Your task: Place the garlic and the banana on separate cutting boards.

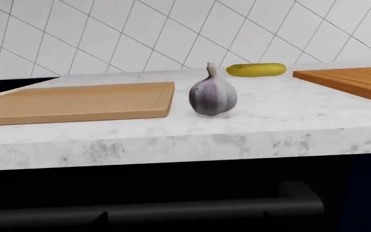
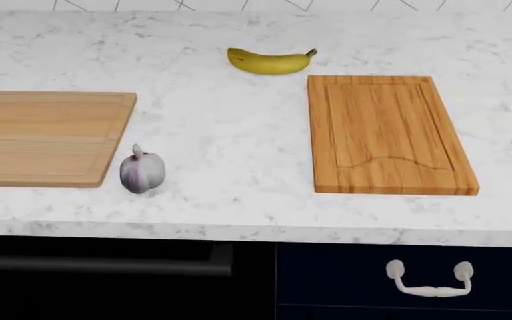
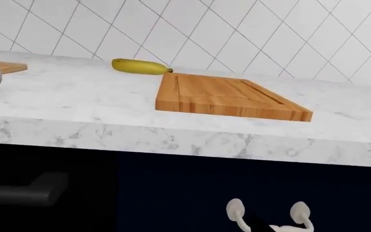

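Marble countertop (image 2: 238, 127) across the upper two thirds of the head view, white with grey veining. Pale tan cutting board (image 2: 47, 137) at the left edge of the frame, cut off by it, nothing lying on its surface. Garlic (image 2: 141, 171) just beside that board's lower right corner, upright on the bare marble, stem tip up, close to the counter's front edge; whether touching the board's edge or a hair apart, cannot tell. Darker orange-brown cutting board (image 2: 385, 133) right of centre, long side running away from the camera, strong grain and edge groove showing, also bare on top. Banana (image 2: 271, 61) at upper centre, lying on the marble near that board's far left corner but apart from it, dark stem end pointing right.

Below the counter edge, a dark bar handle (image 2: 105, 265) at lower left and a pale drawer pull (image 2: 429, 280) on the navy cabinet front at lower right.

In the left wrist view, garlic (image 1: 212, 94) at centre between the tan board (image 1: 76, 101) and the darker board (image 1: 353, 79), banana (image 1: 256, 69) behind near the tiled wall (image 1: 172, 34).

Left gripper's dark fingertips just visible at the bottom of the left wrist view, spread apart; only one fingertip of the right gripper can be made out in the right wrist view, so whether that gripper is spread or pressed together cannot be told.
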{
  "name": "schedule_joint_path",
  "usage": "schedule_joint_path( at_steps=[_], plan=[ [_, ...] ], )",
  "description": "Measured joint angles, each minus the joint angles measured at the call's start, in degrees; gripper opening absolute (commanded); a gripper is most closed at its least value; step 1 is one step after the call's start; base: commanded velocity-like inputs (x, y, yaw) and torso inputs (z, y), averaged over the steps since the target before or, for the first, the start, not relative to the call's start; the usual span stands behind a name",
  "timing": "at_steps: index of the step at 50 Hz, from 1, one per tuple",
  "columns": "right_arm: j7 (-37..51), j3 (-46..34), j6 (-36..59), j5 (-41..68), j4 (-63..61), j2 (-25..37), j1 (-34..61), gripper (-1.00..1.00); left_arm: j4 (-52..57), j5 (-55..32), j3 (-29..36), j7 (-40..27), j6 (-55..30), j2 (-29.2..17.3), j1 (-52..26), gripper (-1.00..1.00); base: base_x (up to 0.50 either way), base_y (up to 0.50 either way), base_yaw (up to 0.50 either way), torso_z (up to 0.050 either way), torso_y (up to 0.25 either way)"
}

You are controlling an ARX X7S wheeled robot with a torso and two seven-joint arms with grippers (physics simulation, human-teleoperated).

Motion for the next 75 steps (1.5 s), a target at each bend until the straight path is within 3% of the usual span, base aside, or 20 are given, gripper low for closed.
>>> schedule_joint_path(
  at_steps=[17,34,44,60,67,75],
  plan=[
    [0.4,-0.2,3.1,1.4,-3.2,1.2,-0.3,1.00,2.2,-3.0,0.0,-0.3,-2.7,-1.1,0.4,1.00,0.00,0.00,0.00,0.032,0.000],
    [2.6,16.4,35.1,18.8,-41.5,12.0,-3.0,1.00,40.1,-23.1,-10.8,-4.8,-37.9,-12.6,-1.4,1.00,0.00,0.00,0.00,0.000,0.000],
    [6.2,29.3,45.7,35.9,-52.9,17.4,-5.0,1.00,51.9,-34.2,-15.3,-8.7,-52.8,-16.9,-5.5,1.00,0.11,0.00,0.00,0.000,0.000],
    [19.3,28.3,37.9,49.2,-58.4,33.6,-11.4,1.00,58.9,-49.0,-21.0,-15.3,-61.8,-21.3,-7.8,1.00,0.50,0.00,0.00,0.000,0.000],
    [25.8,25.0,31.0,52.9,-59.0,42.2,-12.9,1.00,60.1,-57.1,-23.2,-18.9,-62.6,-24.2,-8.8,1.00,0.50,0.00,0.00,0.000,0.000],
    [29.7,22.4,26.6,54.9,-58.9,47.5,-13.4,1.00,60.5,-63.9,-23.5,-22.2,-61.3,-27.4,-9.3,1.00,0.50,0.00,0.00,0.000,0.002]
  ],
)
